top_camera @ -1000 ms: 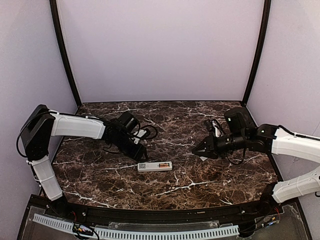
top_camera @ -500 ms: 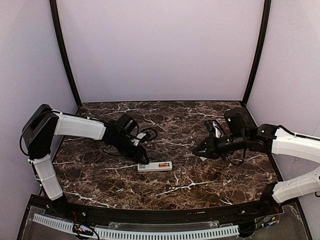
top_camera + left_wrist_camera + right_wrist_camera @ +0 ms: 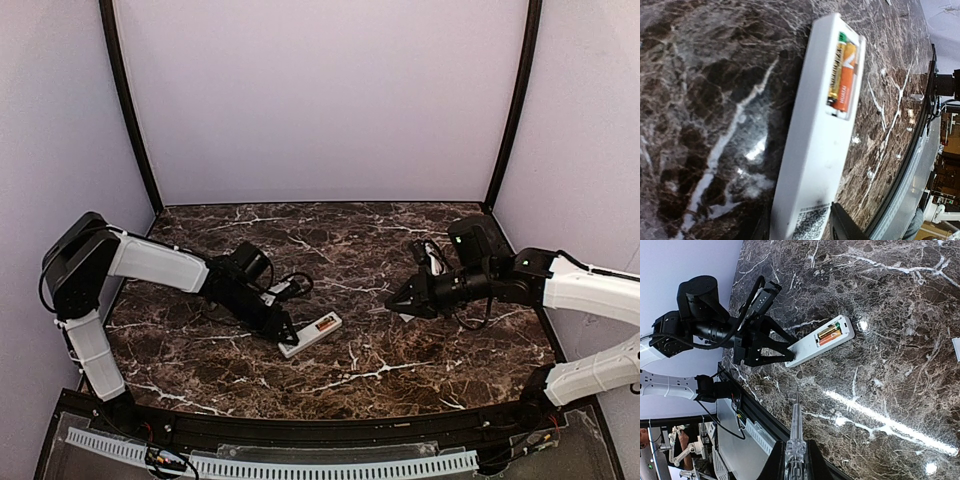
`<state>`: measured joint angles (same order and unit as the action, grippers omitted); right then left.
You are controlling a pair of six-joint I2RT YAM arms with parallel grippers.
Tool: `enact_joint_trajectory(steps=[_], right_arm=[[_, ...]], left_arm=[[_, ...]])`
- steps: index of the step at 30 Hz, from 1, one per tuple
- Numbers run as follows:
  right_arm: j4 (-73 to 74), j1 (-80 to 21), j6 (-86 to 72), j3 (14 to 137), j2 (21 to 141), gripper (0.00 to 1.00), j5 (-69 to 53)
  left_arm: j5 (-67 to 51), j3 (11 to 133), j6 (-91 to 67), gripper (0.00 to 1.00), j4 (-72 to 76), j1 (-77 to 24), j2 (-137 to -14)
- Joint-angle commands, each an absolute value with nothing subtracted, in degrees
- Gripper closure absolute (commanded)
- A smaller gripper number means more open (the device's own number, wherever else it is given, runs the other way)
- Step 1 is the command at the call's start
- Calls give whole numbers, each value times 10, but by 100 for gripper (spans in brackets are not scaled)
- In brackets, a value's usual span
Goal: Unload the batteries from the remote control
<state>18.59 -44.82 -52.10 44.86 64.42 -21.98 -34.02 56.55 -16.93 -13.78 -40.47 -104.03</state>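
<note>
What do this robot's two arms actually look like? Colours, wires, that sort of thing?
The left arm and right arm each have smooth white tubular shells joined by bulky black joints. Thin black cables loop loosely beside both wrists. The left end effector and right end effector are black, each narrowing into two slim fingers. No markings are legible.

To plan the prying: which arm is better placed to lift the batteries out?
Probably right: its jaws hold the thin stick, free to pry the batteries; the left jaws grip the remote control at one end.
</note>
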Motion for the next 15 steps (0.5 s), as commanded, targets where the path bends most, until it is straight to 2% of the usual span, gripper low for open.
enact_joint_trajectory(steps=[1,15], right_arm=[[184,-445,-515,448,644,100,-213],[193,-445,-518,436,618,100,-204]], left_arm=[[-365,545,-190,59,-124,-431,-1020],[-369,571,-264,60,-47,-509,-1059]])
